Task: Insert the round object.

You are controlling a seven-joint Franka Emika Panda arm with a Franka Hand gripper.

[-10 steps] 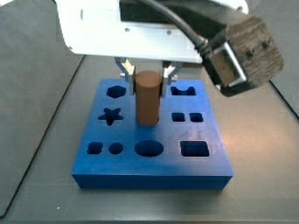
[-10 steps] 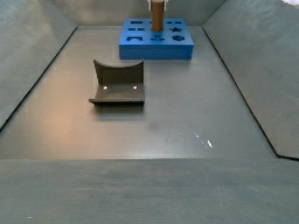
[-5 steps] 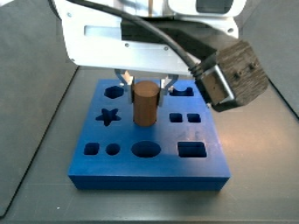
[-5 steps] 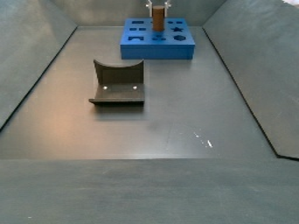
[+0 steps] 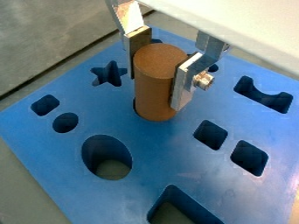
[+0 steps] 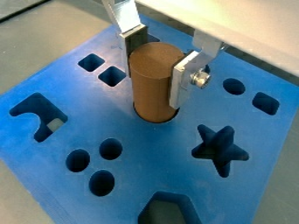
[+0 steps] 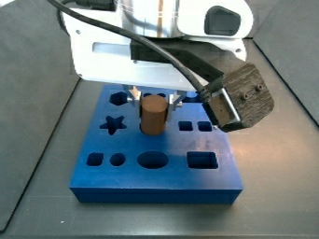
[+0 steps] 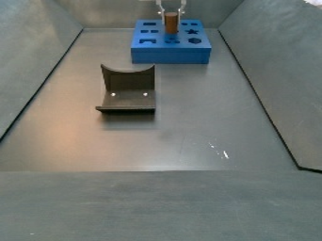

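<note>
Standing at the far end of the floor, the blue board (image 7: pixel 156 168) carries shaped holes. The fixture (image 8: pixel 127 91) stands well apart from it, nearer the camera. Over the board's middle, the gripper (image 5: pixel 163 63) pinches the peg (image 5: pixel 156 80) upright between its pads. In both wrist views the peg's foot sits inside a round hole (image 6: pixel 153 114), so insertion looks partly done. Next comes a straight push down, then spreading the fingers (image 6: pixel 184 79) to free it.
</note>
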